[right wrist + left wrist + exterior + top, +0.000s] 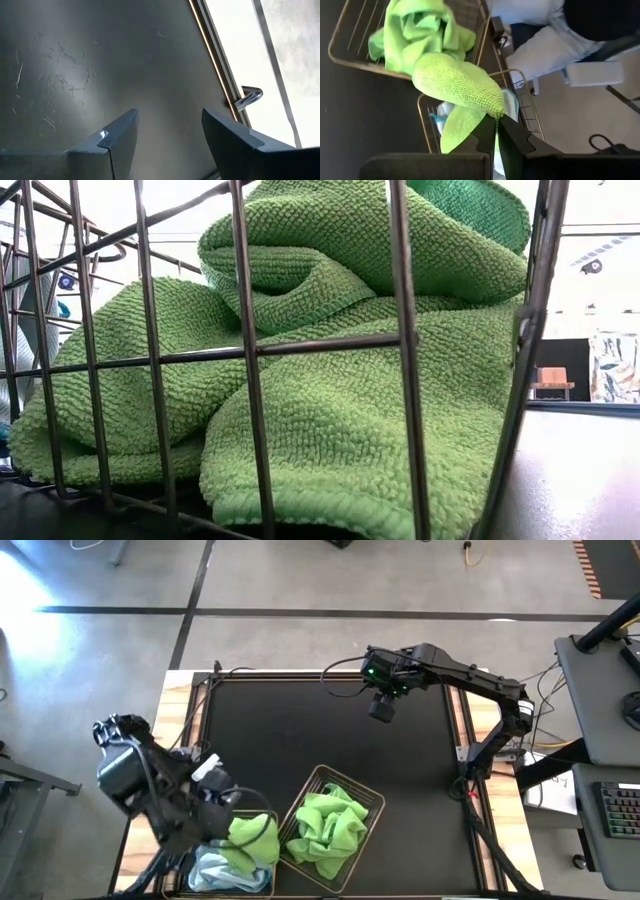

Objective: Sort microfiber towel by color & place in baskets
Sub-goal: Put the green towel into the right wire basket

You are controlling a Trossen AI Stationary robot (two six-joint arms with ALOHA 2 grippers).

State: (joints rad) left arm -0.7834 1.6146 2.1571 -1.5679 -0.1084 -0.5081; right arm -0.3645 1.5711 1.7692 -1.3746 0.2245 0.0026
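Nearest us, the left end effector [496, 131] is clamped on 1 green towel [457, 82] above the blue-towel basket [530, 107]. Right end effector [167, 132] gapes, idle. We judge mis-sorting likely if dropped here.

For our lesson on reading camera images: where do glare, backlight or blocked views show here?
Low view: basket wires and green towels fill the frame, the room behind washed out. Right wrist view: light sheen on the black mat. High view: a bright sunlit floor patch at the top left.

We see a black mat [300, 730] covering the wooden surface [178, 705], a keyboard [622, 808] on a desk to the right, and grey floor [120, 640] beyond.
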